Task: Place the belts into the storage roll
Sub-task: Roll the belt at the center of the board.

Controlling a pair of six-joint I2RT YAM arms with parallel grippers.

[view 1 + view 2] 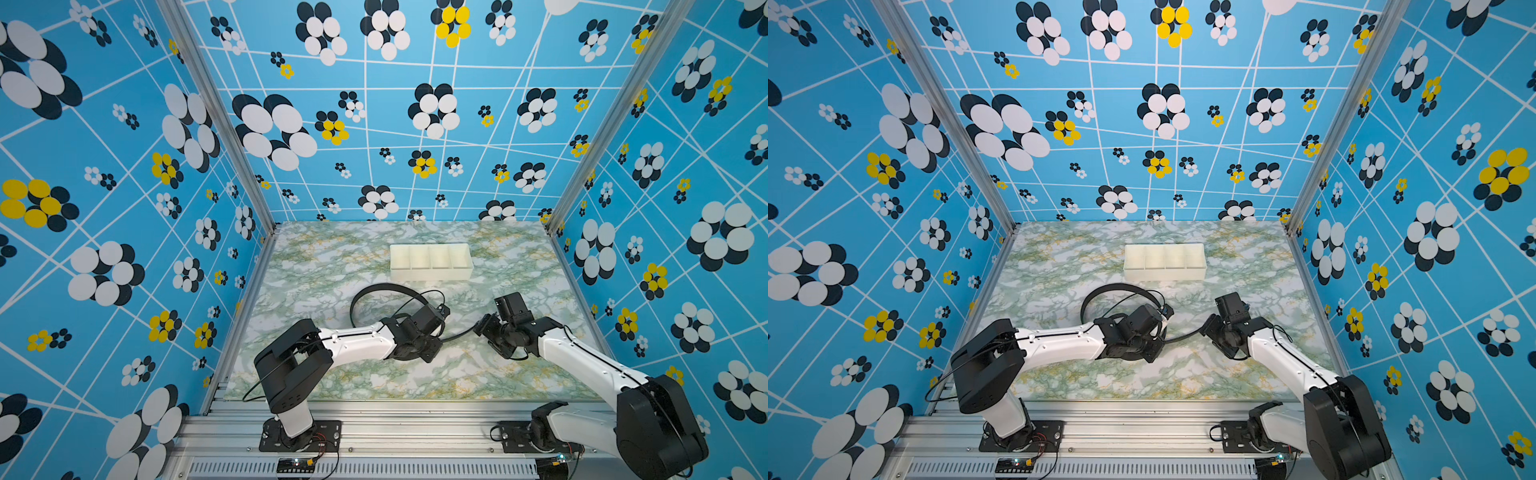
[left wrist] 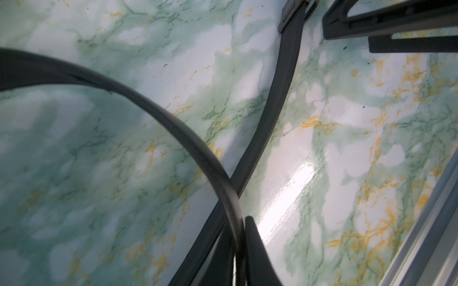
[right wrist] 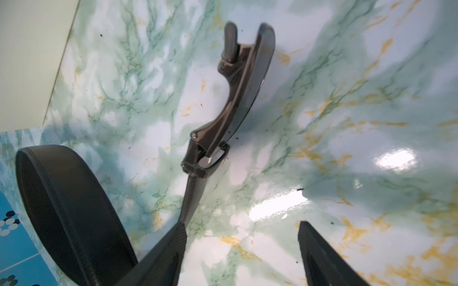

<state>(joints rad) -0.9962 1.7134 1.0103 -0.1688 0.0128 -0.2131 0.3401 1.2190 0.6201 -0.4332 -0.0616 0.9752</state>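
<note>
My green-marbled table (image 1: 316,266) carries the white storage roll (image 1: 430,275) at twelve o'clock (four compartments); at its seven o'clock lies the looped black belt (image 1: 384,286), buckle (image 3: 238,99) flat on the marble.

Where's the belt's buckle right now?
In the right wrist view the buckle lies on the marble table, near the centre, just ahead of the open right gripper.

The belt (image 1: 386,286) is showing black, the tray (image 1: 431,274) white. The table (image 1: 316,257) is wearing green-white marbling with yellow veins.
</note>
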